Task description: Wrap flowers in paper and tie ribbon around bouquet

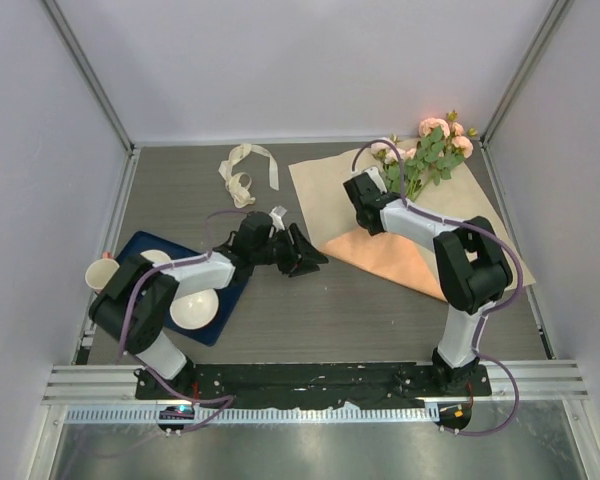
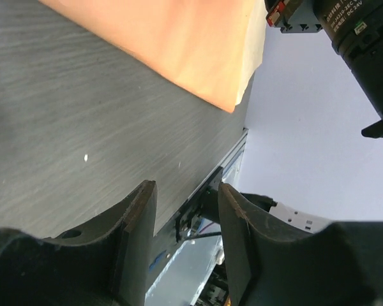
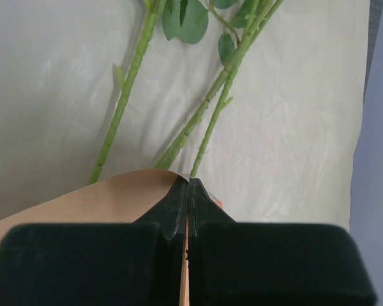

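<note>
Just beyond the shut tips of the right gripper (image 3: pixel 189 188), on the cream face of the paper (image 3: pixel 293 127): the flowers (image 1: pixel 435 150), stems thin and light, probably quick to bend or roll. Best taken low on the stems, through the sheet. Pinches the paper's folded-over orange edge, which looks thin, limp and likely to crease or slip. On the left gripper (image 2: pixel 186 213), half spread, grasping nothing, hovering above the table (image 2: pixel 64 127). Ahead of its fingers (image 2: pixel 137 223) and apart from them: the orange flap.
</note>
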### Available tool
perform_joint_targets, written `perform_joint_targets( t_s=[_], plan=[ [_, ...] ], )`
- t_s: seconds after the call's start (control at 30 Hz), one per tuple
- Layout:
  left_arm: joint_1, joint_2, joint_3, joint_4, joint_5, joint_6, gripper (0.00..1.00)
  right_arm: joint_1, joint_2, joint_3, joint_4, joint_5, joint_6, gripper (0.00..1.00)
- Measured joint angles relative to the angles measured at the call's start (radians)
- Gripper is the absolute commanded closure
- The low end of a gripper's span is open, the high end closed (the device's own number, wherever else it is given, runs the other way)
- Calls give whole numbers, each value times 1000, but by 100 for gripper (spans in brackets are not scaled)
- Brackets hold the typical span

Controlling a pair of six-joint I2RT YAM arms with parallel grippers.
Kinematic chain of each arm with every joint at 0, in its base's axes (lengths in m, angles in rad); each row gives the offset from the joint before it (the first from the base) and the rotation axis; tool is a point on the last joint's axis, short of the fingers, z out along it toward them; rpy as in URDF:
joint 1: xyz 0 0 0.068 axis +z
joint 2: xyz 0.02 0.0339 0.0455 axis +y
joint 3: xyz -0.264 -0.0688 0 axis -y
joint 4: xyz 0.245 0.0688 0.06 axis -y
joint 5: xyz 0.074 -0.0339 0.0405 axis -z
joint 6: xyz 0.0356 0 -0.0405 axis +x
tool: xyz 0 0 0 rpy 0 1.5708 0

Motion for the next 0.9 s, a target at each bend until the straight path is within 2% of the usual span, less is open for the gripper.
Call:
perform_joint_targets(
  t_s=[0.3, 0.47, 0.57, 0.77, 0.9],
  plan=[
    [-13, 232, 145, 107, 19, -77, 58, -37, 67, 32, 88, -111, -117, 99],
    [-23, 348, 251, 159, 40, -129, 68, -36, 67, 32, 110, -122, -129, 99],
    [-26, 428, 345, 172, 50, -143, 69, -36, 67, 32, 112, -108, -127, 100],
    [-27, 497, 431, 161, 52, -148, 68, -41, 67, 32, 107, -77, -105, 99],
    [-27, 521, 467, 135, 48, -126, 72, -50, 67, 31, 107, -74, -94, 99]
  ],
)
